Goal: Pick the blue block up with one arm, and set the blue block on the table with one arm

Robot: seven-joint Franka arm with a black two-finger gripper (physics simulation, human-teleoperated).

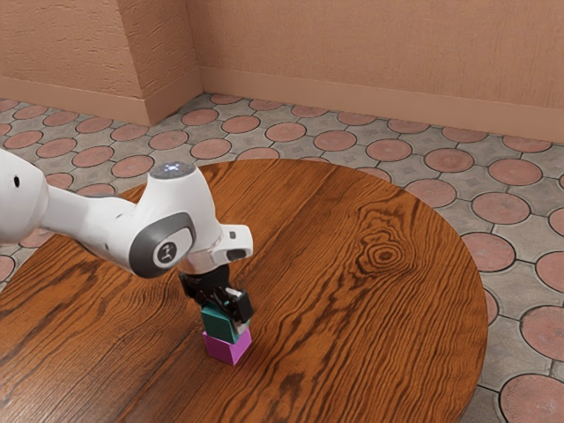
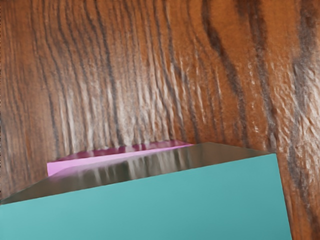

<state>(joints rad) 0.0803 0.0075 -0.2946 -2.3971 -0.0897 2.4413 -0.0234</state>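
blue block (image 1: 218, 324), teal in tone: seated on the magenta block (image 1: 227, 348), which bears it above the desk (image 1: 379, 308). pincer (image 1: 225, 318) at the blue block from above, presumably so the lower block stays undisturbed; whether clamped or apart, cannot tell. blue block upright, one vertical edge toward the exterior camera; near-cubic, no clear long axis. a straight lift before any sideways move is advised.

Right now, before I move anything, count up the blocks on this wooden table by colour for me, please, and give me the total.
Blue (a teal shade): 1, the upper block
Pink-purple: 1, the lower block
Total: 2 blocks
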